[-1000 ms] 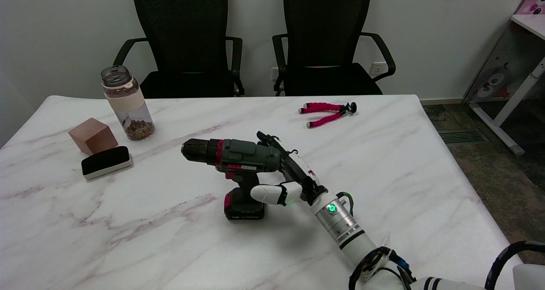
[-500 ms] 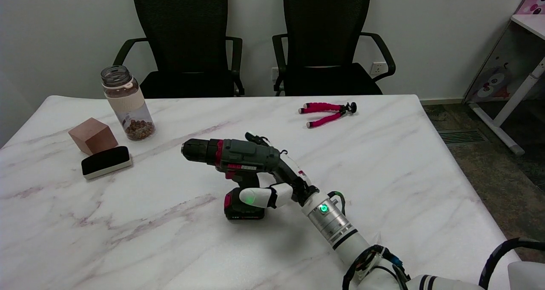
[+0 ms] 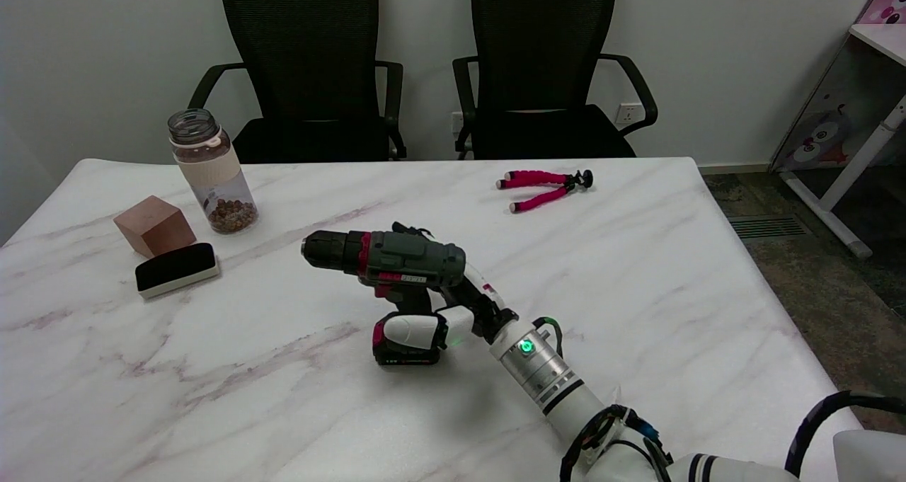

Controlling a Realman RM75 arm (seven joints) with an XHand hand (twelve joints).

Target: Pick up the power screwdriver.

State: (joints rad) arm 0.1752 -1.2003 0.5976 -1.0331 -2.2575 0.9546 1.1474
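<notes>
Power screwdriver stands upright on its battery base near the middle of the marble table, base flat on the surface. Body's long axis runs level, roughly left to right across the picture; black chuck points to the picture's left, toward the eraser and wooden block. Handle drops straight down from the body to the red-and-black battery pack. Right hand comes in from the lower right, at the handle: white thumb lies across the near side just above the battery pack, dark fingers reach round behind the body. The grip is still open, not closed on the handle. Jar with brown bits in the bottom stands far left, beside the block. Pink tripod lies at the far side, well apart from the tool.
</notes>
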